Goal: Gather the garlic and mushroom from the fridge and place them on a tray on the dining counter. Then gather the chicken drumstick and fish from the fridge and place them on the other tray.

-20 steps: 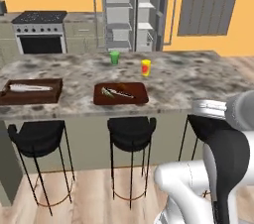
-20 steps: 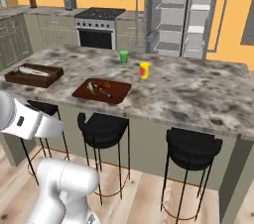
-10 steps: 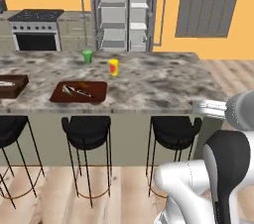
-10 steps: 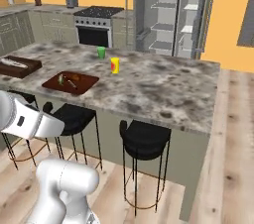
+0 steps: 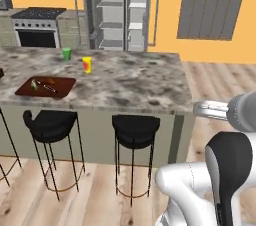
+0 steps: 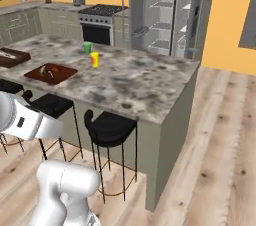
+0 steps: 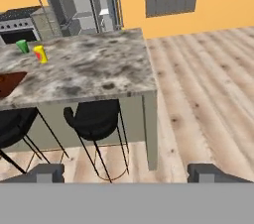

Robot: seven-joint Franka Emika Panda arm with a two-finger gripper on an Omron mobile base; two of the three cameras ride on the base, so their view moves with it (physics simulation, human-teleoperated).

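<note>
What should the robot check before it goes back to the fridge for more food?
1. Fridge doors open, white shelves showing: ok.
2. Gripper with jaws wide apart and nothing between them: ok.
3. Flat reddish-brown tray on the dining counter has small items on it: ok, though whether they are the garlic and mushroom, cannot tell.
4. Deep dark-brown tray sits at the counter's far end: ok; what lies in it, cannot tell.
5. Food left on the fridge shelves: cannot tell, too small to see.
6. Wooden floor past the counter's end looks free of obstacles: ok.

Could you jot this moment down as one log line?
gripper: open, empty | fridge: doors open | tray: on dining counter, holding food
</note>
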